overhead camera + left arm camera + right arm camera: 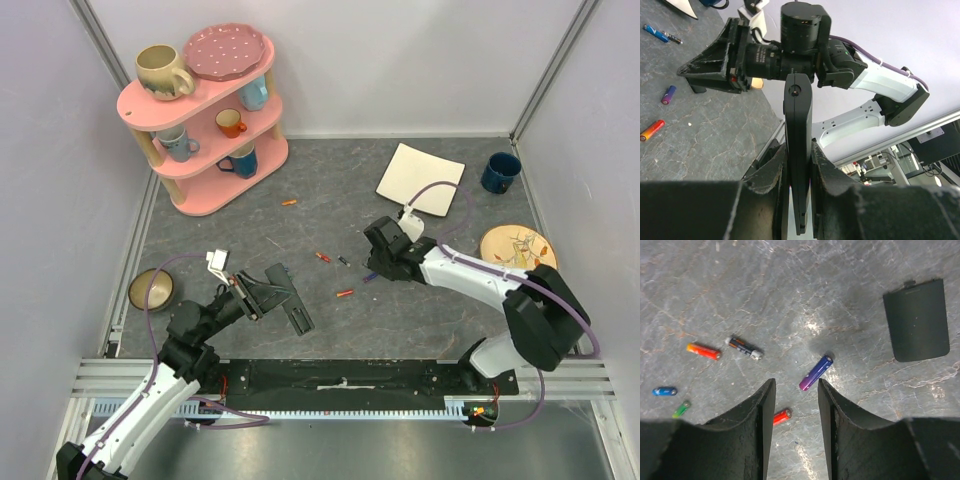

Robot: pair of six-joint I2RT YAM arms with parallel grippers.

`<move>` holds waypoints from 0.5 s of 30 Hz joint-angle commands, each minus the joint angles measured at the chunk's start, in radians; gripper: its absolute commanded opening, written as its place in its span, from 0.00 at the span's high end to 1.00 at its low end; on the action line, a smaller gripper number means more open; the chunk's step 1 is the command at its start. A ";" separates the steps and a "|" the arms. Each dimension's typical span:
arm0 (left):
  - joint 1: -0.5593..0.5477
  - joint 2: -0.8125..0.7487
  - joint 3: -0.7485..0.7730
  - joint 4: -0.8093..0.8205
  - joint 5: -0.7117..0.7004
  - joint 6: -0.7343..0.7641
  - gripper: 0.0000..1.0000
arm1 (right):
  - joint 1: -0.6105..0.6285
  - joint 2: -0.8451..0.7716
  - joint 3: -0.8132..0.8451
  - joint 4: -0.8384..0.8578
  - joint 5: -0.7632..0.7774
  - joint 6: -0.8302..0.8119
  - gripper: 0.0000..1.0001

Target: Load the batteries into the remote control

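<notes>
On grey stone-look tabletop (420,310), white walls (400,60) around — batteries (816,372) scattered; left gripper (798,160) pinching remote control (798,120), right gripper (796,385) spread.

Black remote control (798,150) gripped across its middle — coloured batteries (816,372) lie scattered.

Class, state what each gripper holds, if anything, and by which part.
Left gripper clamps the remote around its middle, a finger on each side. Right gripper is open, holding nothing.
</notes>
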 commanded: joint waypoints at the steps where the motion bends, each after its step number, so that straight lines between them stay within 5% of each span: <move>1: 0.003 0.004 -0.184 0.057 0.007 0.011 0.98 | 0.024 0.068 0.040 -0.041 0.066 0.132 0.54; 15: 0.002 -0.021 -0.197 0.045 0.013 0.005 0.98 | 0.033 0.165 0.073 -0.064 0.093 0.172 0.56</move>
